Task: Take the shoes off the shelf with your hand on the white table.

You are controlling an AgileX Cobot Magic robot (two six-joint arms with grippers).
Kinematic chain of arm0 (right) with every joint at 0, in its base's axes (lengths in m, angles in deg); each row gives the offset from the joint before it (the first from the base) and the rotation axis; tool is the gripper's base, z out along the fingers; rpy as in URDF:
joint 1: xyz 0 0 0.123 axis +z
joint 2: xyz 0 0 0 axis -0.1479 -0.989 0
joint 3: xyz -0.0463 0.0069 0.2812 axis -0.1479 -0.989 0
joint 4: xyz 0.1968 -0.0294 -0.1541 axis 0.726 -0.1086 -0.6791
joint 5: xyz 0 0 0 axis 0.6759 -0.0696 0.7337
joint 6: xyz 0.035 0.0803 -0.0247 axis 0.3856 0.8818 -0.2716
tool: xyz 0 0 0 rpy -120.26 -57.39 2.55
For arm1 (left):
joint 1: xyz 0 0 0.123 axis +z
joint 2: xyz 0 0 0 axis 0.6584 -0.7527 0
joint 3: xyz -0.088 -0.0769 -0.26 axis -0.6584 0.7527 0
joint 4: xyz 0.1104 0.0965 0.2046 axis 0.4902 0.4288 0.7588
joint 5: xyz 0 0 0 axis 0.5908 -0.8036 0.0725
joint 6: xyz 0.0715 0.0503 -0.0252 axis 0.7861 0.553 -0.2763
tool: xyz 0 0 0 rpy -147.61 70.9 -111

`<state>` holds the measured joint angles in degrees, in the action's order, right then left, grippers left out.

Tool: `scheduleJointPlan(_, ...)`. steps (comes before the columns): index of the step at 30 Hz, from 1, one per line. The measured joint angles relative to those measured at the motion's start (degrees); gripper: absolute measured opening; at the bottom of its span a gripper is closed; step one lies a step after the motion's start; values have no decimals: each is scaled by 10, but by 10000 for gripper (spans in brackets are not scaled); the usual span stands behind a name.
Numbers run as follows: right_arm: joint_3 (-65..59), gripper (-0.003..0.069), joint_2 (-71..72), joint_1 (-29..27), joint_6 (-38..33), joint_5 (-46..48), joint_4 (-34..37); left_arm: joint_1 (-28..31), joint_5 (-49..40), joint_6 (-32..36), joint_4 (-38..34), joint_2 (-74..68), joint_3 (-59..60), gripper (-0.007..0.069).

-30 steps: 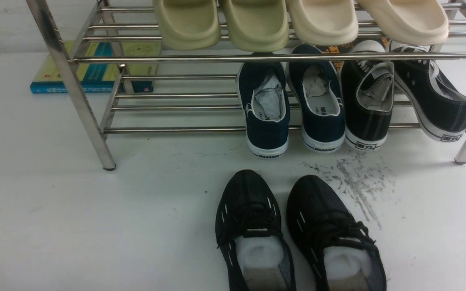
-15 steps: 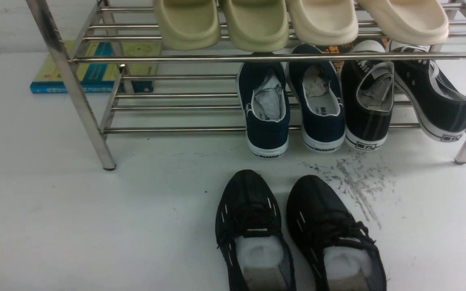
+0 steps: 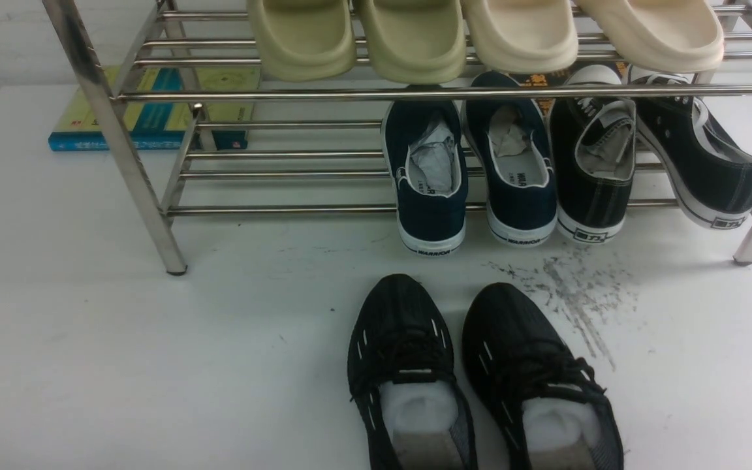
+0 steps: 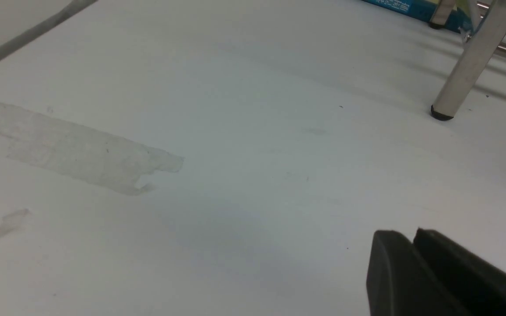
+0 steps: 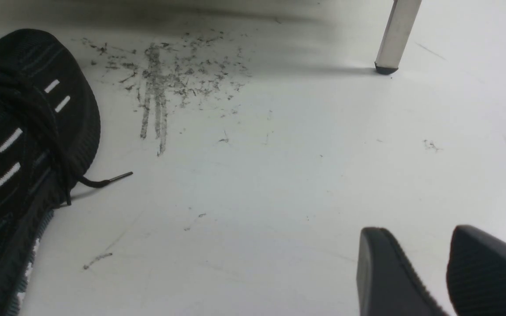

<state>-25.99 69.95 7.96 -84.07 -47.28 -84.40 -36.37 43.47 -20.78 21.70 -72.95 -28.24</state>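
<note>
White bench point(image 3: 121, 339), scuffed: we note a patch of dark grey marks point(image 3: 572, 294) in front of the rack's right half, and a strip of clear tape point(image 4: 77, 149) in the left wrist view.

The shelf point(image 3: 115, 124) stands at the far side of the bench, two tiers of chrome tubes. Top tier: four pale slippers point(image 3: 480, 32) in a row. Lower tier, right half: navy sneakers point(image 3: 474, 170) with white soles, then black canvas sneakers point(image 3: 650, 163) with white trim; the outermost one leans to the right. The left half of the lower tier holds no shoes. A blue-and-yellow book point(image 3: 154, 111) lies flat on the bench behind the shelf's left end.

The shoes point(image 3: 474, 378) are off the shelf. They sit side by side on the bench, in front of the navy pair, toes toward the shelf, heels toward us (white foam stuffing shows in both openings). One lace end point(image 5: 112, 177) trails onto the bench beside the right shoe.

Neither arm shows in the front view. Left pincer point(image 4: 413, 245): fingers pressed together, nothing between them, hovering over bare bench near the shelf's left front leg point(image 4: 468, 66). Right pincer point(image 5: 428, 259): fingers apart, a clear gap between the ribbed pads point(image 5: 486, 267), nothing held, over the bench to the right of the shoes.
</note>
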Motion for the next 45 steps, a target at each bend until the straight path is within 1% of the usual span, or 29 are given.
scheduleJointPlan(8,0,241,0,0,0,0,0,0,-3,0,50,0,0,92)
scheduleJointPlan(15,0,241,0,0,0,0,0,0,-6,0,113,0,2,99)
scheduleJointPlan(21,0,241,0,0,0,0,0,0,-12,0,153,0,3,106)
scheduleJointPlan(25,0,241,0,0,0,0,0,0,-14,0,170,0,3,106)
scheduleJointPlan(29,0,241,0,0,0,0,0,0,-15,0,171,0,3,110)
scheduleJointPlan(32,0,241,0,0,0,0,0,0,-14,0,154,0,3,113)
scheduleJointPlan(34,0,241,0,0,0,0,0,0,-10,0,127,0,3,114)
scheduleJointPlan(40,0,241,0,0,0,0,0,0,3,0,-13,0,2,118)
scheduleJointPlan(41,0,241,0,0,0,0,0,0,3,0,-13,0,2,118)
scheduleJointPlan(43,0,241,0,0,0,0,0,0,3,0,-39,0,2,122)
scheduleJointPlan(45,0,241,0,0,0,0,0,0,3,0,-44,0,1,125)
